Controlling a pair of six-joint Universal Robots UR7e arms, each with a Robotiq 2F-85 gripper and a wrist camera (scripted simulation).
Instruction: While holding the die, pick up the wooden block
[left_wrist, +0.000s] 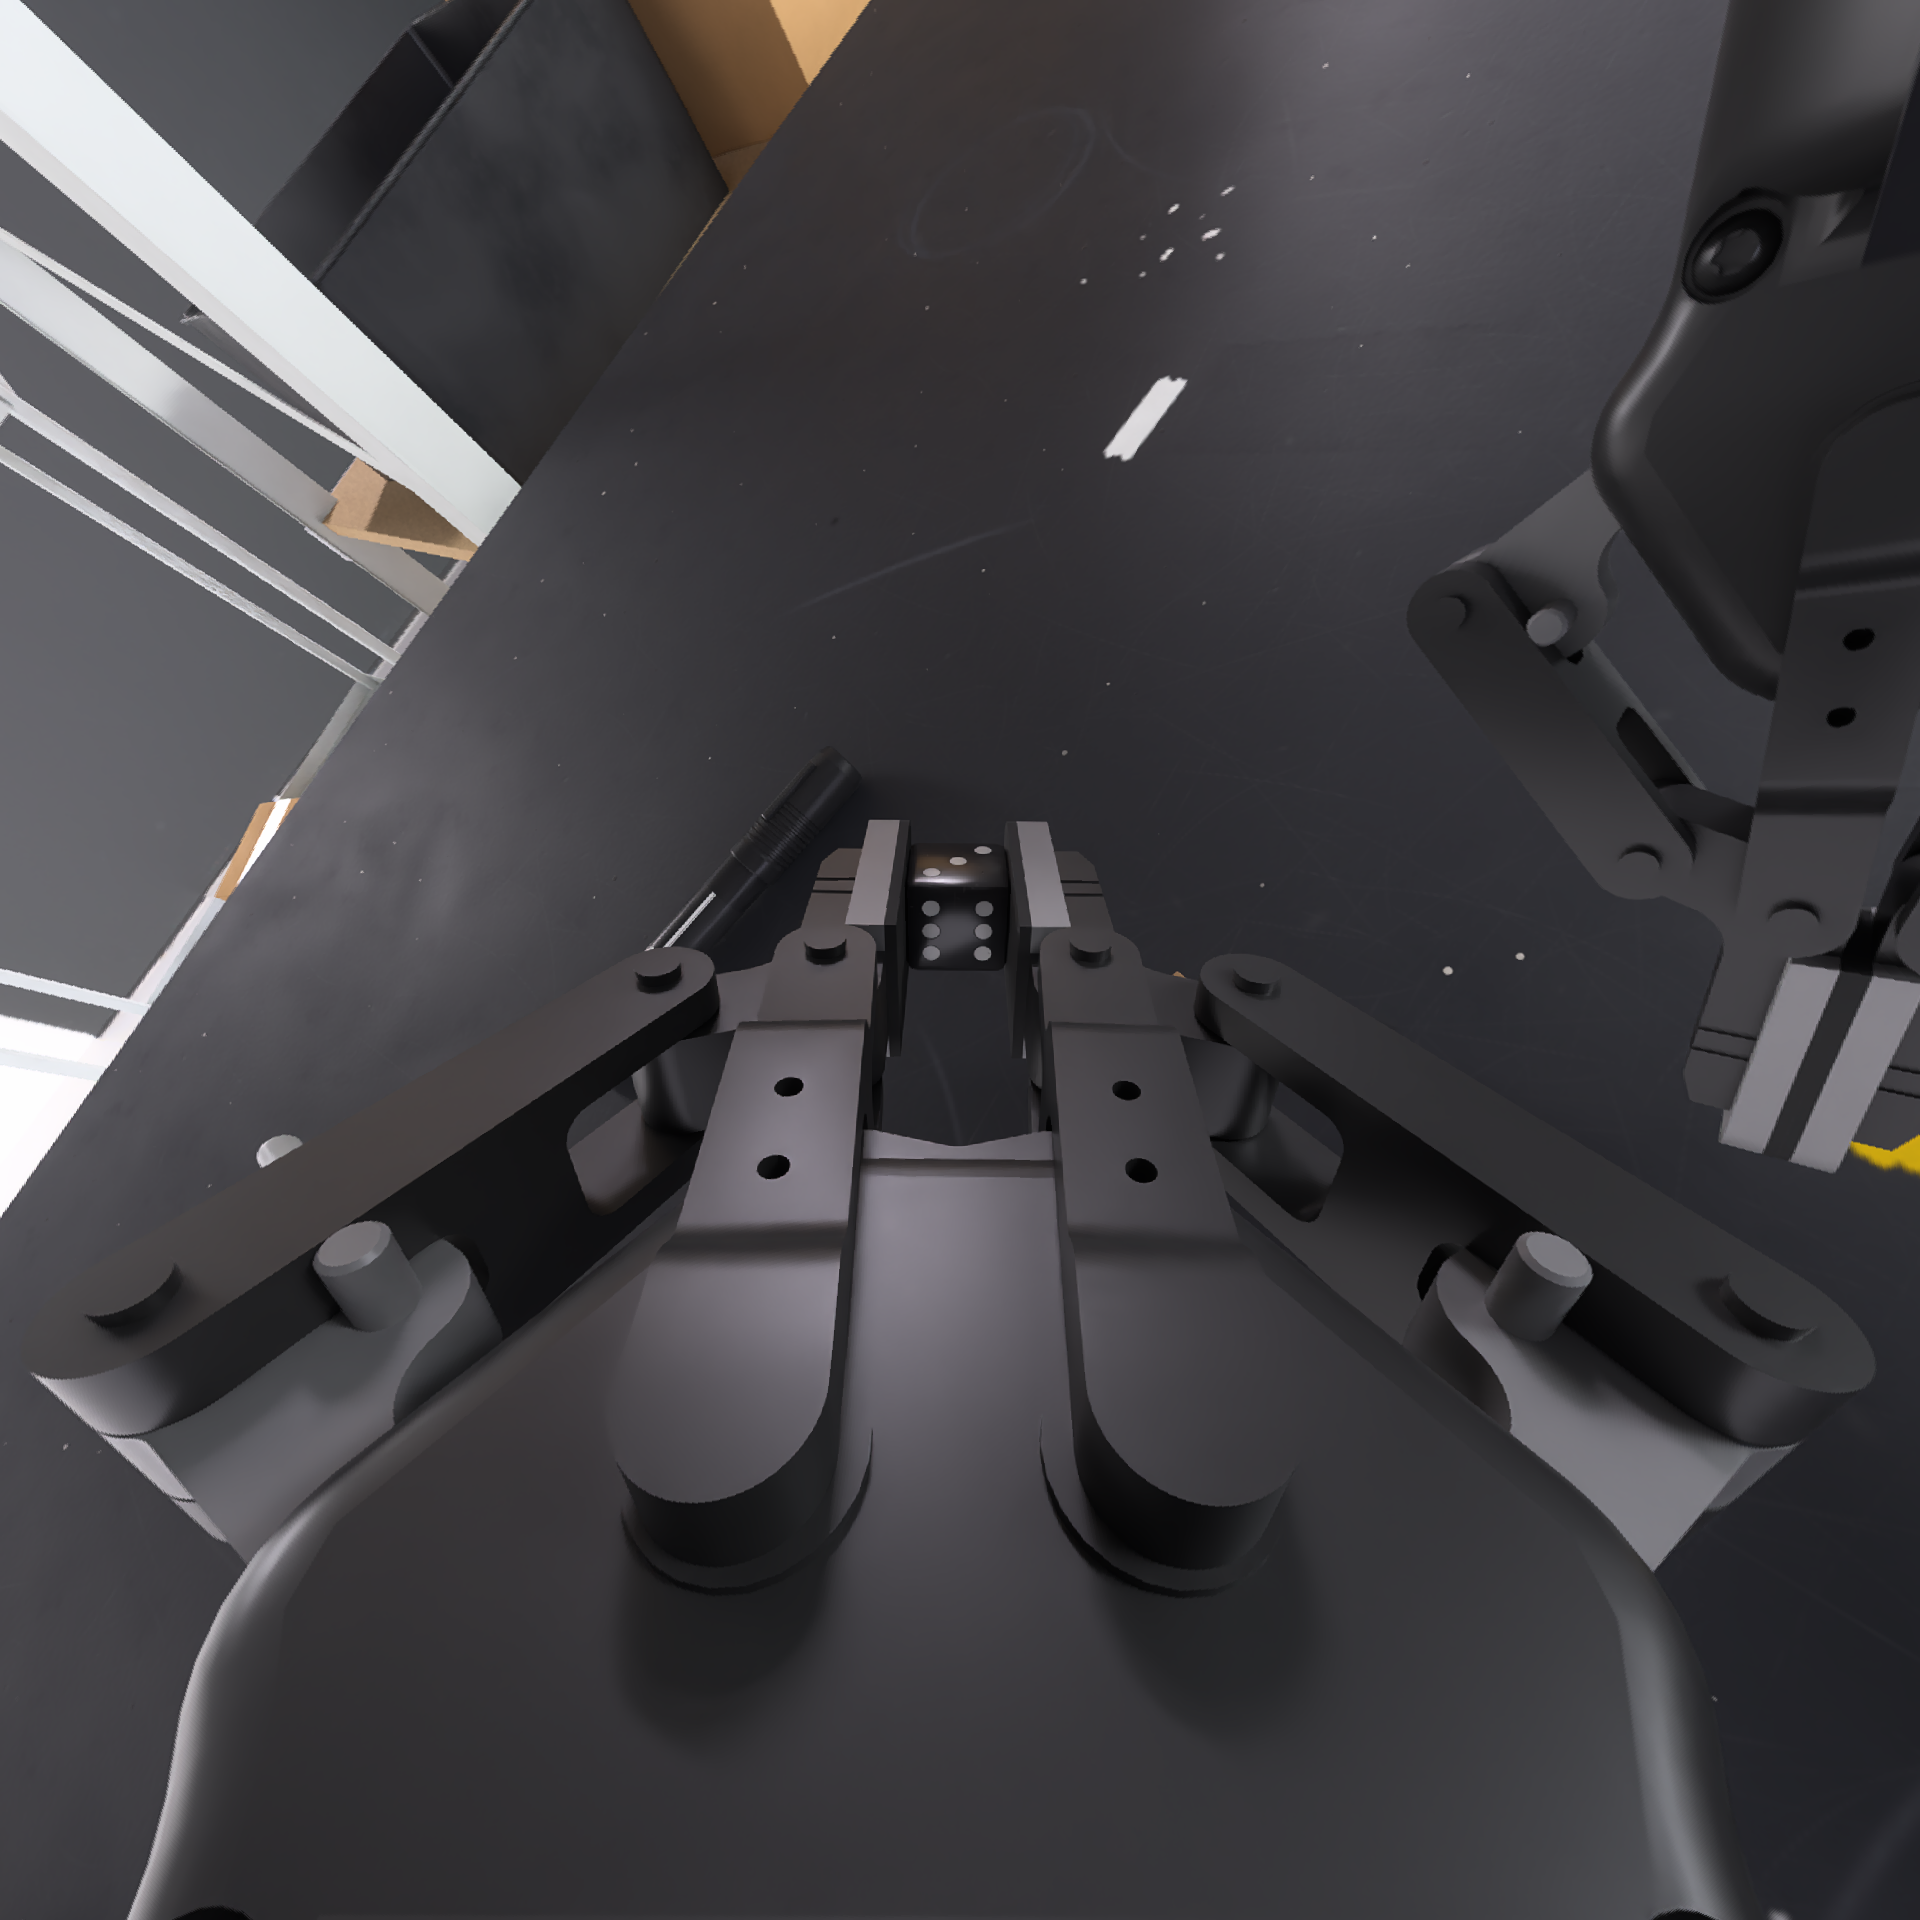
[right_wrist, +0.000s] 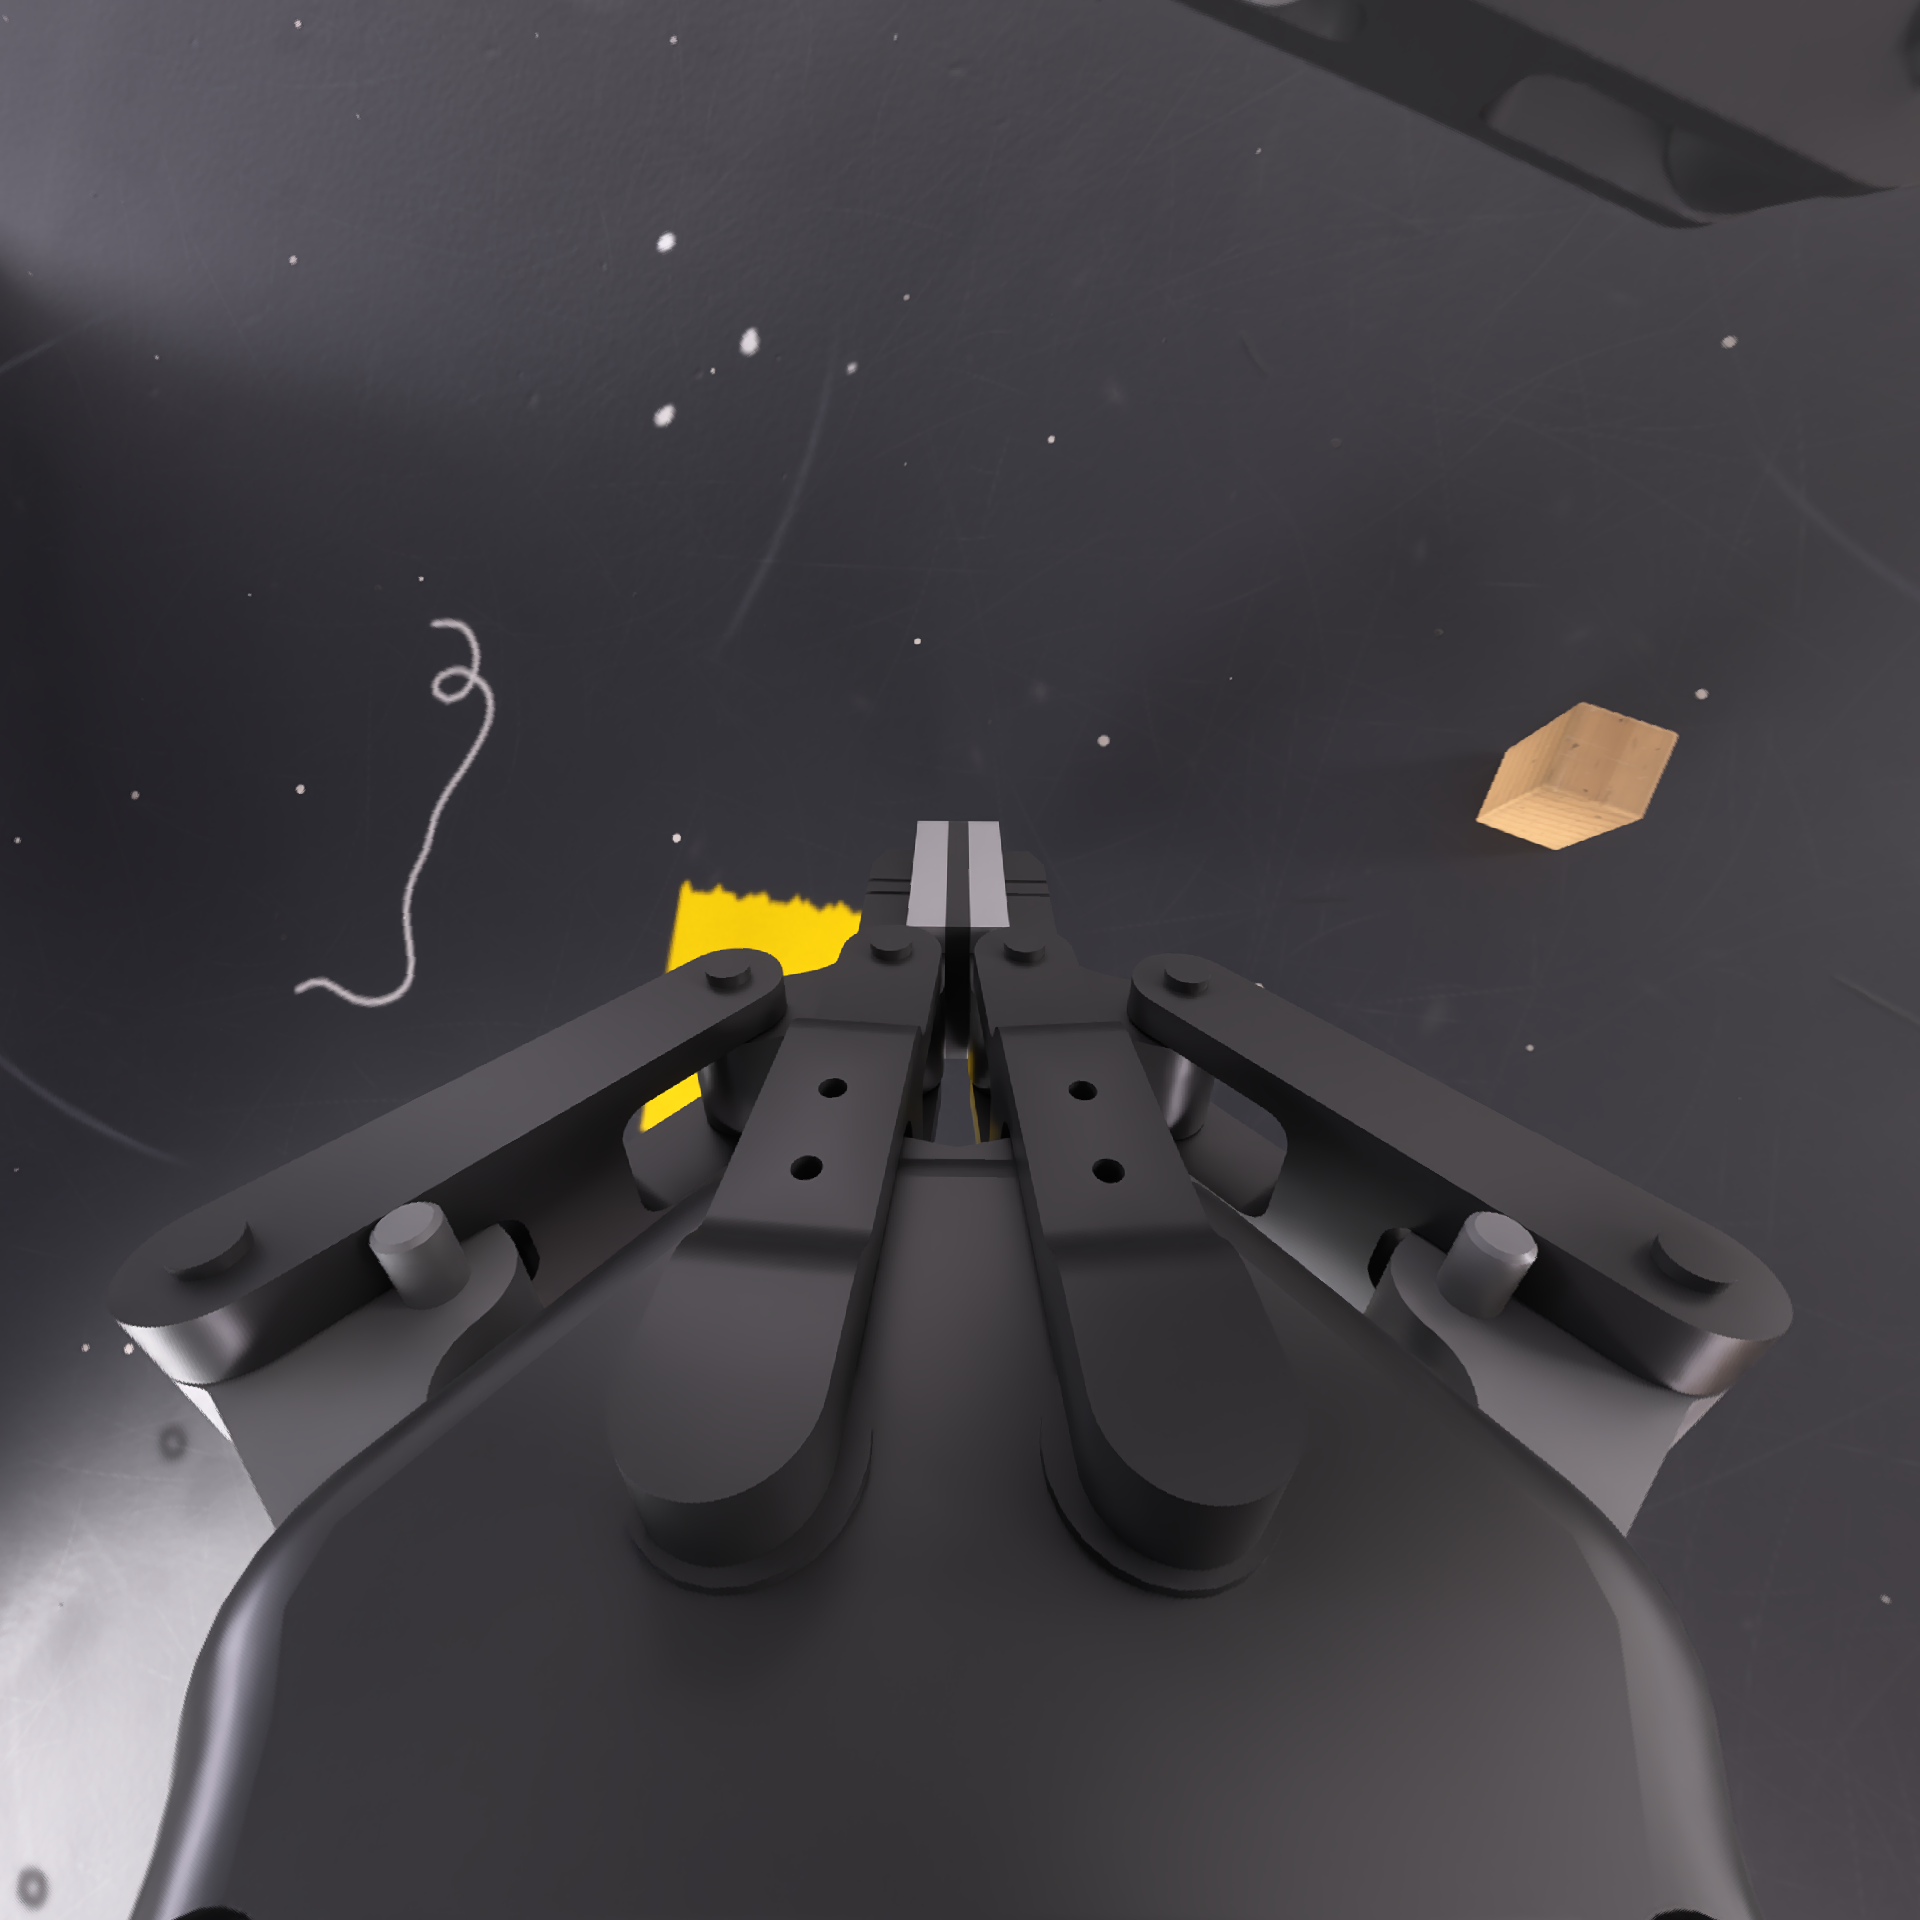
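Note:
My left gripper (left_wrist: 957, 875) is shut on a black die (left_wrist: 957, 906) with white pips, held between its two grey pads above the dark table. My right gripper (right_wrist: 958, 873) is shut and empty, its pads pressed together; it also shows in the left wrist view (left_wrist: 1808, 1060) at the right edge. The wooden block (right_wrist: 1577, 776), a small light cube, lies on the table to the right of and a little beyond my right gripper, apart from it. The block does not show in the left wrist view.
A black marker pen (left_wrist: 774, 844) lies on the table just left of my left fingers. A yellow torn piece of tape (right_wrist: 753, 930) lies under my right gripper's left side. A white strip (left_wrist: 1143, 419) marks the table farther off. The table edge (left_wrist: 416, 644) runs at the left, with shelving and cardboard boxes (left_wrist: 717, 62) beyond.

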